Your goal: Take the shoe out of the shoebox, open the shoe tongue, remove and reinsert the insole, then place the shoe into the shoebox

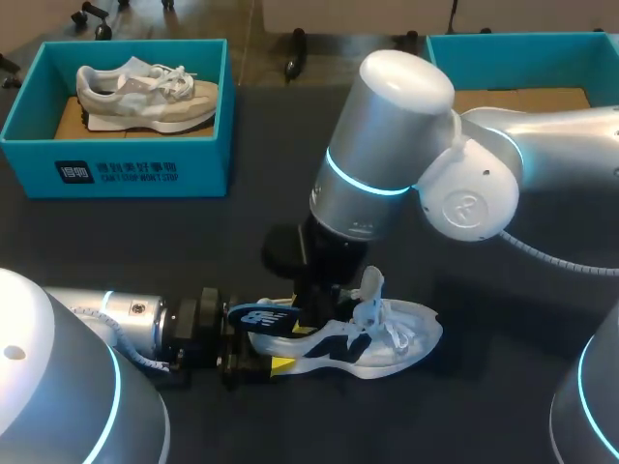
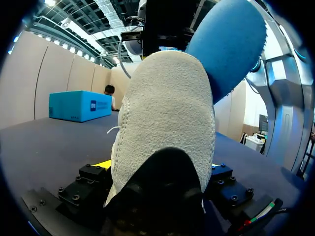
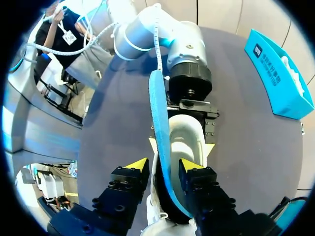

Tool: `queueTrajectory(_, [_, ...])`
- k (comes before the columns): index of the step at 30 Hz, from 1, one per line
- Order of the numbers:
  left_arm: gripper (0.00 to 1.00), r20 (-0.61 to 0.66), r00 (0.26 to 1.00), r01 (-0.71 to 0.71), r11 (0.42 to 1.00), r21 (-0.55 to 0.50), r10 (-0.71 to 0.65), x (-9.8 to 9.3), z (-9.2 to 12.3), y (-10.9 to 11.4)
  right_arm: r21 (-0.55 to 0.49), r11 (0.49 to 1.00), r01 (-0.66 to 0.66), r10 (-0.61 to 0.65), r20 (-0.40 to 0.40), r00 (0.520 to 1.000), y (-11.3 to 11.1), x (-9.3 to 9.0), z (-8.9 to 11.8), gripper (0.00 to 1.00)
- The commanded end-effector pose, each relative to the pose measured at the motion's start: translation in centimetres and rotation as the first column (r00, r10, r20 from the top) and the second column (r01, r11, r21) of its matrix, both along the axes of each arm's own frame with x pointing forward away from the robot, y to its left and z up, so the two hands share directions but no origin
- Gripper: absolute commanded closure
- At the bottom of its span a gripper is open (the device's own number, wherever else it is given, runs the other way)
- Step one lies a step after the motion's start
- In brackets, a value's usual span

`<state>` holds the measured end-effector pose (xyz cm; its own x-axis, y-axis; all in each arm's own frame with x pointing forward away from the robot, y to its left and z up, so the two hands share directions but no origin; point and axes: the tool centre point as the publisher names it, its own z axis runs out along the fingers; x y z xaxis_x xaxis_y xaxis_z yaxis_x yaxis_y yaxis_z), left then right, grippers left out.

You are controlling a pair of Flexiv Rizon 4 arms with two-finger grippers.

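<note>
Insole step in hand: the left pincer [image 3: 181,146] clamps the sneaker [image 1: 401,336] heel, the right pincer [image 3: 164,167] pinches the half-raised blue insole [image 3: 157,108], so the next move likely needs firm heel restraint.

1. Dark print stood on the front wall of the blue shoebox [image 1: 116,172]: a small boxed logo beside two short lines of characters.
2. A white logo sat on the dark heel end of the insole [image 1: 263,316], which stuck out of the shoe [image 1: 392,343].
3. A raised emblem marked the round cap on the right arm [image 1: 471,206].
4. In both wrist views the shoebox's print was too small to read.
</note>
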<state>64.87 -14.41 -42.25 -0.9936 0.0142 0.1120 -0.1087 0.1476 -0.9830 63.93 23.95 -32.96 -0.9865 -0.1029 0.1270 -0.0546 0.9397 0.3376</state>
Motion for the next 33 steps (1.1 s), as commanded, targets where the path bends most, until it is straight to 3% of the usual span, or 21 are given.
queueTrajectory(1, [1.0,0.001,1.0,-0.003,1.0,-0.001,0.003,0.0,-0.2,0.0,0.008,1.0,-0.013,0.013,-0.005,1.0,0.4,0.1,-0.2,0.69])
queueTrajectory(5, [1.0,0.001,1.0,-0.003,1.0,-0.001,0.003,0.0,-0.2,0.0,0.017,0.999,-0.031,0.031,-0.013,0.999,0.5,0.3,-0.1,0.83])
queueTrajectory(7, [1.0,0.001,1.0,-0.003,1.0,-0.001,0.003,0.0,-0.2,0.0,0.025,0.999,-0.039,0.04,-0.021,0.999,0.6,0.3,-0.2,1.0])
queueTrajectory(16, [1.0,0.001,1.0,-0.003,1.0,-0.001,0.003,0.0,-0.2,0.0,0.058,0.994,-0.092,0.095,-0.045,0.994,0.9,0.4,0.1,1.0])
queueTrajectory(25, [1.0,0.001,1.0,-0.003,1.0,-0.001,0.003,0.0,-0.2,0.0,0.11,0.977,-0.182,0.186,-0.023,0.982,1.2,-0.4,2.9,1.0])
queueTrajectory(29, [1.0,0.001,1.0,-0.003,1.0,-0.001,0.003,0.0,-0.2,0.0,0.211,0.944,-0.255,0.266,-0.028,0.964,1.8,-1.0,4.7,1.0])
queueTrajectory(33, [1.0,0.001,1.0,-0.003,1.0,-0.001,0.003,0.0,-0.2,0.0,0.211,0.944,-0.255,0.266,-0.028,0.964,1.8,-1.0,4.7,1.0])
